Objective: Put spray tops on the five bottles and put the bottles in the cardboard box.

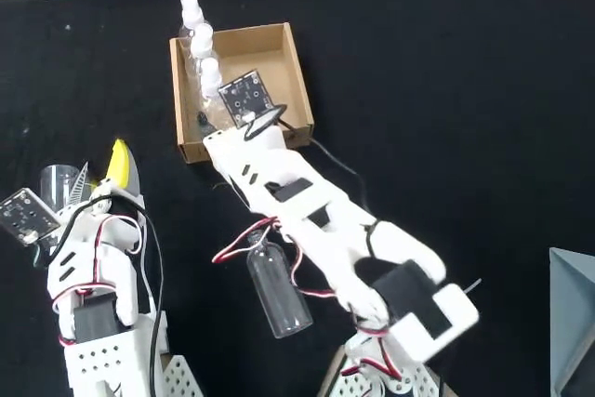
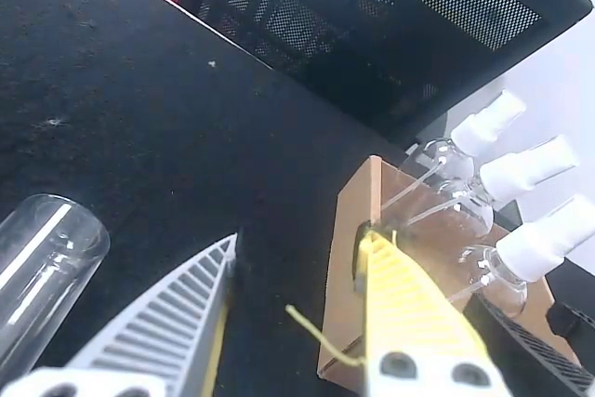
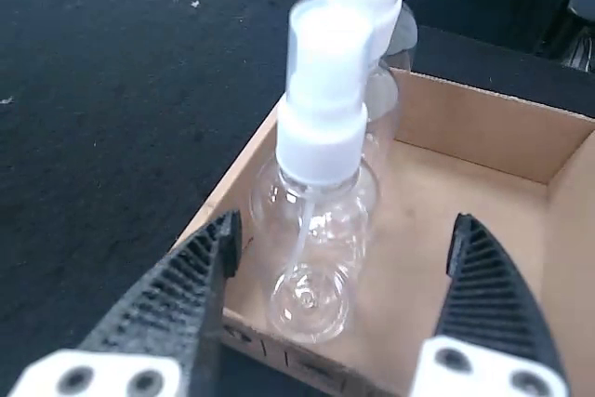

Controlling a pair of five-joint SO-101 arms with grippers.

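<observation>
The cardboard box (image 1: 279, 53) stands at the back left of centre. Three clear bottles with white spray tops (image 1: 202, 41) line its left wall, seen also in the left wrist view (image 2: 483, 216). My right gripper (image 1: 216, 118) hovers open over the box's near left corner, its black fingers either side of the nearest capped bottle (image 3: 321, 220) without touching it. At the front left my left gripper (image 1: 98, 169) is open, with a yellow finger (image 2: 400, 313) and a grey one. An uncapped clear bottle (image 1: 58, 183) (image 2: 37, 267) lies just outside the grey finger.
Another uncapped clear bottle (image 1: 276, 290) lies on the black table beside the right arm's base. A grey container corner (image 1: 572, 323) shows at the front right edge. A mesh chair back (image 2: 372, 16) stands beyond the table.
</observation>
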